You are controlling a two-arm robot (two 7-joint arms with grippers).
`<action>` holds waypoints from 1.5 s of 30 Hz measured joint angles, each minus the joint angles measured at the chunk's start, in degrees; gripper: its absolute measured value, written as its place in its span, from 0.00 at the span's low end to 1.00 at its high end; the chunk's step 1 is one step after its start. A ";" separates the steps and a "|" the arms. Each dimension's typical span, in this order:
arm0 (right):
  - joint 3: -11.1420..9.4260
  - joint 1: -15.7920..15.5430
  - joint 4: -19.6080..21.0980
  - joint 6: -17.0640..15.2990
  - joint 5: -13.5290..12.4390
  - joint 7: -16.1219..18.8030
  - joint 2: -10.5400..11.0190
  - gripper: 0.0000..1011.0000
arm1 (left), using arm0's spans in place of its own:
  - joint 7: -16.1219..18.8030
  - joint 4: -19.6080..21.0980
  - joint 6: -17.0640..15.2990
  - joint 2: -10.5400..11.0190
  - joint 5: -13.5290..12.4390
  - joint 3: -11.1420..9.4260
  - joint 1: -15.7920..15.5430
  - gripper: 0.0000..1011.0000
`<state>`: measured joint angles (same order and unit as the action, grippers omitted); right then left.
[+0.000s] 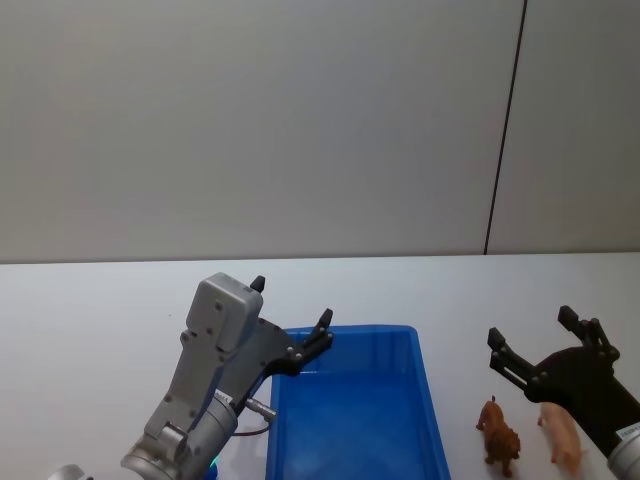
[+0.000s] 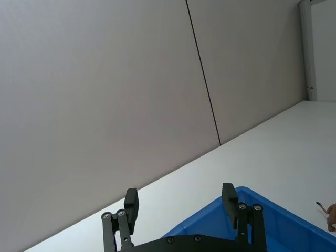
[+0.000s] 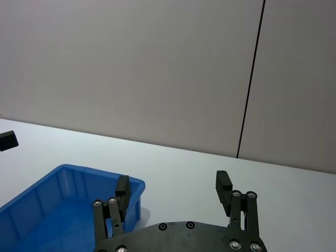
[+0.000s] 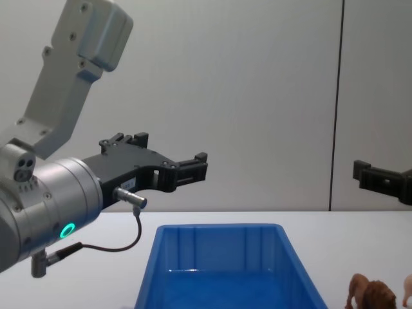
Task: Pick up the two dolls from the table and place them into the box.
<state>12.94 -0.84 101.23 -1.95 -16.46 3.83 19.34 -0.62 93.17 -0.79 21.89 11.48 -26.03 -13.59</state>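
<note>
A: Left gripper (image 1: 291,300) – fingers spread wide, nothing between them. It is raised above the far left corner of the box (image 1: 425,400).

B: Touching the rim?

A: No. From the chest camera it hangs well above the box, jaws pointing toward the back wall.

B: Right gripper (image 1: 531,325)?

A: Also spread wide, holding nothing. It is raised on the right side of the worktop (image 1: 100,300), well apart from the box. In the head view its dark body sits just behind the dolls and overlaps the pig's back; the chest view puts its finger high above the worktop, so no contact.

B: The box itself?

A: Bright blue, sloped walls, sitting flat on the worktop between the two arms. Its inside shows bare blue floor and walls as far as the views reach.

B: And the dolls?

A: Both are on the worktop, right of the box and outside it. The brown lion (image 1: 498,432) stands upright nearer the box wall but apart from it. The pink pig (image 1: 563,433) stands just beside the lion on its outer side – whether the two touch, I cannot tell.
</note>
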 joint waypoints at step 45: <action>-0.65 -0.58 0.39 -2.27 -0.40 -1.91 0.35 0.99 | 0.00 0.00 0.00 0.00 0.00 0.00 0.00 0.99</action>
<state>12.29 -1.42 101.62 -4.22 -16.86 1.92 19.68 -0.62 93.17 -0.79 21.89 11.48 -26.02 -13.59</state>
